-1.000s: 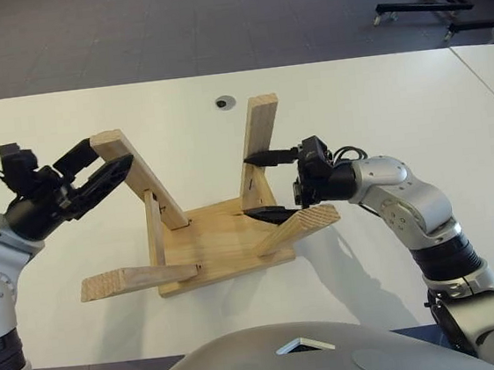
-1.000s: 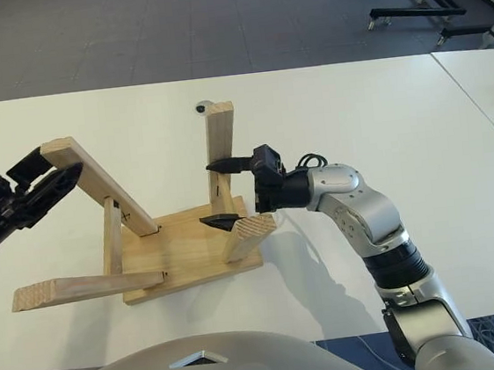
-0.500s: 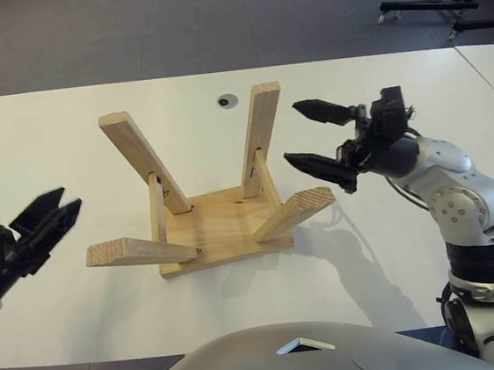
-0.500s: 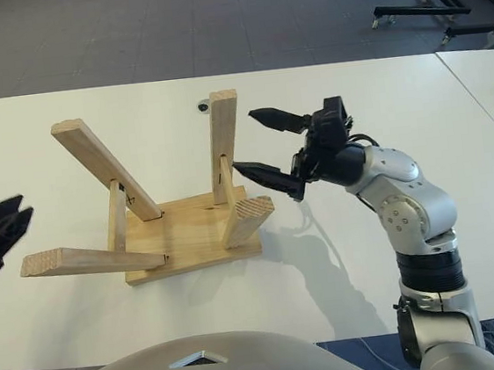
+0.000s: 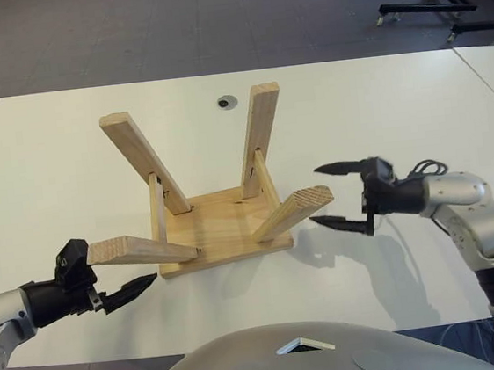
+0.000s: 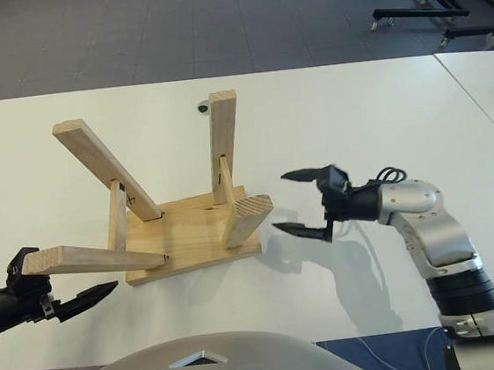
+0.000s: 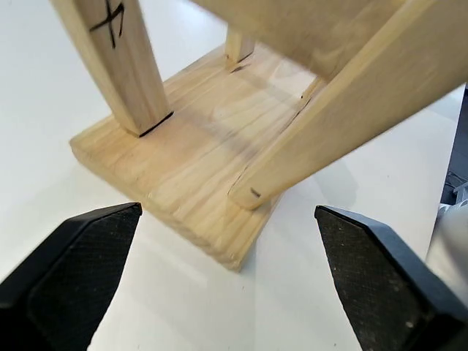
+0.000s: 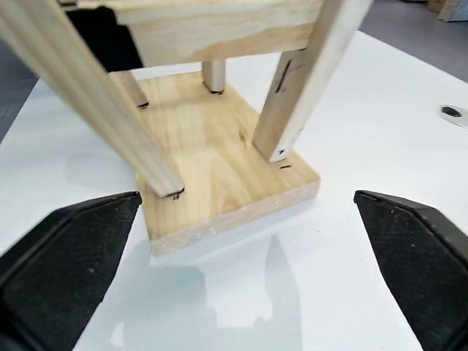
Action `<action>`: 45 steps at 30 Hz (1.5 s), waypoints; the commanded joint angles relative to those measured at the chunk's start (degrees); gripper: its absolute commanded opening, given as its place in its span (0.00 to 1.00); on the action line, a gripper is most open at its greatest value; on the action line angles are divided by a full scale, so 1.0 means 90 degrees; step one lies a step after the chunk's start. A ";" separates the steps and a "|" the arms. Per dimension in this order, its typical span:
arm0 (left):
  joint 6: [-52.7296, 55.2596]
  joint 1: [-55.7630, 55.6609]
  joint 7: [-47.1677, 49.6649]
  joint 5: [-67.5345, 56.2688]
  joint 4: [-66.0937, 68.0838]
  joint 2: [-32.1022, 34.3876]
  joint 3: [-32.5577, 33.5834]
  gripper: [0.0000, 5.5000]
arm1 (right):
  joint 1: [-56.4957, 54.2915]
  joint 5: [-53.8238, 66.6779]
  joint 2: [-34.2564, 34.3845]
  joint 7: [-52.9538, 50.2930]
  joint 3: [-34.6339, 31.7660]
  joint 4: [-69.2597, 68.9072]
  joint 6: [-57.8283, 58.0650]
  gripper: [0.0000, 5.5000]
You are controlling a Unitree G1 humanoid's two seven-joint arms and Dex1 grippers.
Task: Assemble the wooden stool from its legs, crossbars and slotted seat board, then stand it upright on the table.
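left end effector (image 7: 227, 212) and right end effector (image 5: 314, 196) lowered beside upturned stool (image 5: 221, 232), fingers apart, table grommet (image 5: 226, 102) behind

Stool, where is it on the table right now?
In the head views the stool rests upside down near the table's middle, slightly to the left, between the open left gripper and the open right gripper.

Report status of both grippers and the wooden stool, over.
Left black two-finger gripper open, right black gripper open, flanking. Pale wooden stool inverted, seat board on white table, ungripped. Round grommet behind, apart.
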 commanded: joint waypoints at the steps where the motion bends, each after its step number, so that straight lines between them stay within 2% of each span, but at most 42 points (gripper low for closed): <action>1: 0.0188 -0.0250 0.0109 0.0034 -0.0210 0.0089 -0.0414 0.79 | 0.0145 -0.0160 0.0160 -0.0021 0.0376 -0.0314 -0.0137 0.98; 7: 0.0277 -0.0637 0.0479 0.0360 -0.0313 -0.0029 -0.1333 0.79 | -0.0191 -0.0438 0.0333 0.0059 0.0881 -0.0065 -0.0312 0.98; 16: -0.0105 -0.0700 0.0833 0.0986 0.0148 -0.0269 -0.2225 0.79 | -0.0058 -0.0174 0.0082 0.0638 0.0794 0.0179 -0.0444 0.98; 24: -0.0625 -0.0669 0.1003 0.1162 0.0541 -0.0566 -0.2324 0.79 | -0.0131 -0.0073 0.0193 0.0816 0.0678 0.0297 -0.0845 0.98; 32: -0.0955 -0.0641 0.0924 0.1234 0.0805 -0.0528 -0.2364 0.79 | 0.0055 0.0144 0.0378 0.0690 0.0485 0.0243 -0.1205 0.98; 42: -0.1235 -0.1019 0.0822 0.0754 0.0894 -0.0764 -0.2143 0.79 | 0.0127 0.0563 0.0499 0.0799 0.0500 0.0292 -0.0837 0.98; 45: -0.1281 -0.1185 0.0965 0.0481 0.0817 -0.0913 -0.1764 0.79 | 0.0389 0.0584 0.0695 -0.0003 0.0074 0.0240 -0.0615 0.98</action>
